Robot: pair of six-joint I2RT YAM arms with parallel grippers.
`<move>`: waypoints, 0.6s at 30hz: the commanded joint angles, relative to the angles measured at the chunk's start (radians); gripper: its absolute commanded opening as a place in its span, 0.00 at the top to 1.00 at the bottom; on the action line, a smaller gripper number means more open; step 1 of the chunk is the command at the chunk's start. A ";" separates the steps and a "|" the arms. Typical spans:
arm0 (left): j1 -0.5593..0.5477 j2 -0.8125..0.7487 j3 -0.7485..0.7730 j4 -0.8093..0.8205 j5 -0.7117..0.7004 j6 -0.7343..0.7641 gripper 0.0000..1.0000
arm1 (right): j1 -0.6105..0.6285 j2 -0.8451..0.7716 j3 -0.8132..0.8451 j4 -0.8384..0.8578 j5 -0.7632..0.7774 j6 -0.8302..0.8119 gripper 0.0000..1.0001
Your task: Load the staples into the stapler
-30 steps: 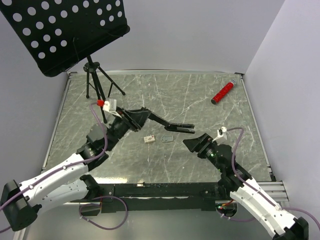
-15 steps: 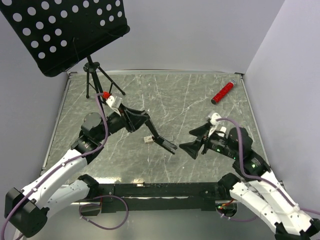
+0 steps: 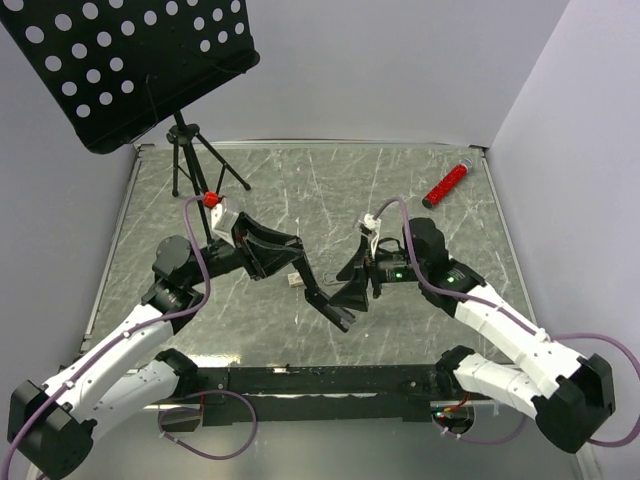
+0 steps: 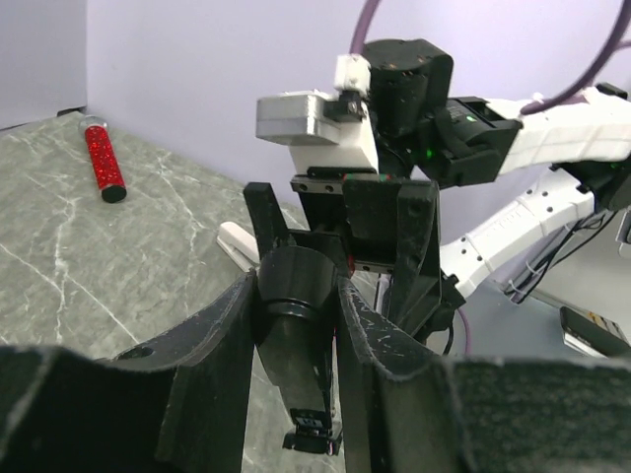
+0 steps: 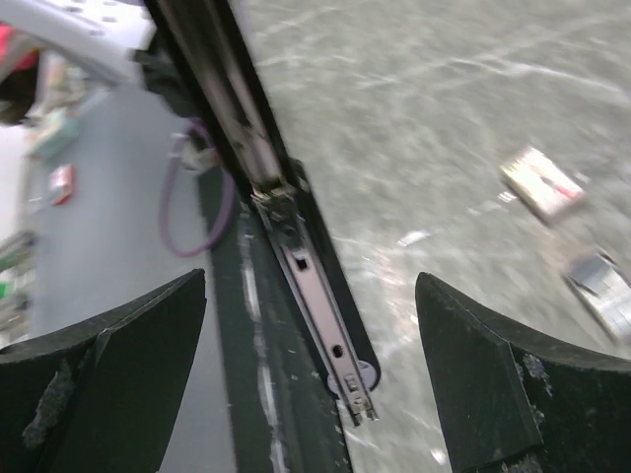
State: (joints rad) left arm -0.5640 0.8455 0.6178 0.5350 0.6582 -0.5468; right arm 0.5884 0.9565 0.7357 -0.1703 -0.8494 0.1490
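My left gripper [image 3: 280, 255] is shut on the top arm of the opened black stapler [image 3: 325, 300] and holds it above the table, its free end pointing toward the near edge. In the left wrist view the stapler [image 4: 296, 345] sits clamped between my fingers [image 4: 227, 335]. My right gripper [image 3: 352, 285] is open and straddles the stapler's free end without touching it. In the right wrist view the silvery rail [image 5: 320, 301] lies between the open fingers [image 5: 108, 384]. The cream staples box [image 5: 540, 182] and the grey tray piece [image 5: 601, 281] lie on the table; the box [image 3: 295, 282] peeks out beside the stapler.
A red cylinder [image 3: 447, 184] lies at the far right and shows in the left wrist view [image 4: 104, 163]. A black music stand [image 3: 130, 60] on a tripod [image 3: 190, 160] stands at the far left. A white rounded bar [image 4: 237, 244] lies beyond the stapler.
The right gripper has swung left and forward to straddle the stapler's free end. The left gripper has turned the stapler from pointing right to pointing down toward the near edge.
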 commanded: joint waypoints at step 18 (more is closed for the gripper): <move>0.004 -0.022 -0.058 0.365 0.023 -0.139 0.99 | 0.120 0.255 0.007 0.471 -0.171 0.121 0.13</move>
State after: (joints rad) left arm -0.5640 0.8364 0.5594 0.7540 0.6918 -0.6479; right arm 0.6727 1.1736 0.7364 0.1448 -1.0107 0.2718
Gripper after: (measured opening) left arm 0.365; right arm 0.866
